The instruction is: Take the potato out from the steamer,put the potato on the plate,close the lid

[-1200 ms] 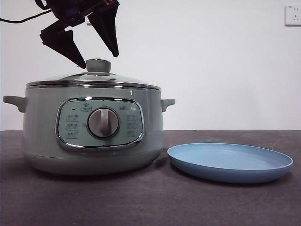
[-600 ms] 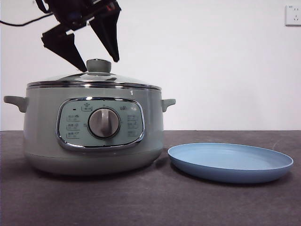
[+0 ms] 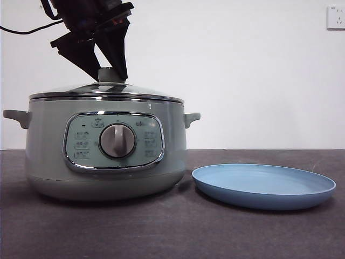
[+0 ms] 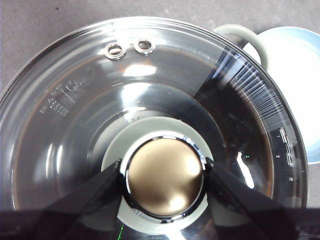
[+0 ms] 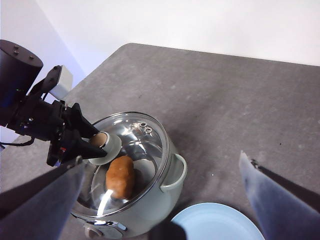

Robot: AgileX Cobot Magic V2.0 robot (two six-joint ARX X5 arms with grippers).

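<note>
Looks like a lab or test room, not a home kitchen; plain white wall [image 3: 242,70] with one socket [image 3: 335,17]; bare dark grey table [image 3: 178,232]; black cable [image 3: 24,28] hanging.

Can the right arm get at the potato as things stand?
Probably not. The potato lies inside the steamer under the glass lid, whose knob the left gripper is clamping.

Bright, even light throughout. White glare streaks the glass lid [image 4: 150,75] in the left wrist view. The right gripper's near fingers [image 5: 277,200] blur. Soft shadows underlie the steamer [image 3: 108,145].
</note>
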